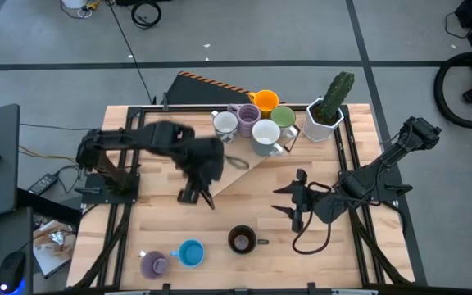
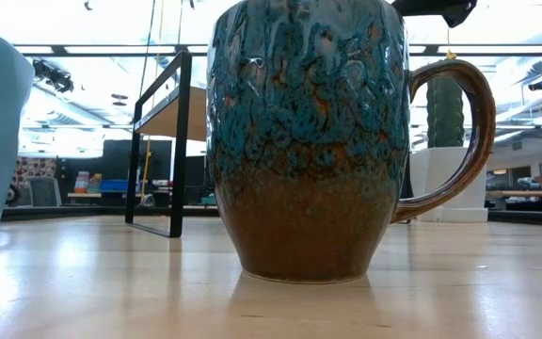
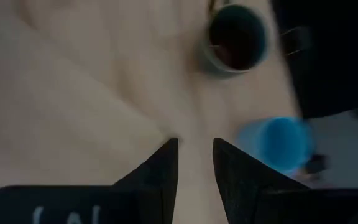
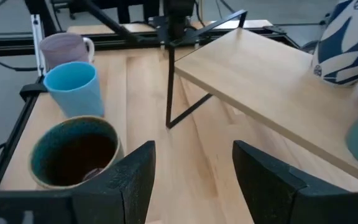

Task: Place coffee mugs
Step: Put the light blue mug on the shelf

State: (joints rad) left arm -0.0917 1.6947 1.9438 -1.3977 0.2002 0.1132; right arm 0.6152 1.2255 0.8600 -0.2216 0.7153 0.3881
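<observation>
Five mugs stand on a raised wooden shelf (image 1: 244,160) at the table's far side: white (image 1: 225,123), purple (image 1: 248,115), orange (image 1: 266,102), green (image 1: 283,117) and white (image 1: 265,135). Near the table's near edge stand a purple mug (image 1: 154,264), a blue mug (image 1: 191,252) and a dark brown mug (image 1: 242,240), which also fills the low view (image 2: 309,141). My left gripper (image 1: 199,197) hovers open and empty over mid-table, in front of the shelf (image 3: 194,168). My right gripper (image 1: 292,198) is open and empty, right of centre, facing the brown mug (image 4: 73,152).
A white angular pot with a green cactus (image 1: 326,115) stands on the tabletop, to the right of the shelf. The shelf's thin black metal leg (image 4: 169,81) reaches the table between the two arms. Bare tabletop (image 1: 244,205) lies between the shelf and the near row of mugs.
</observation>
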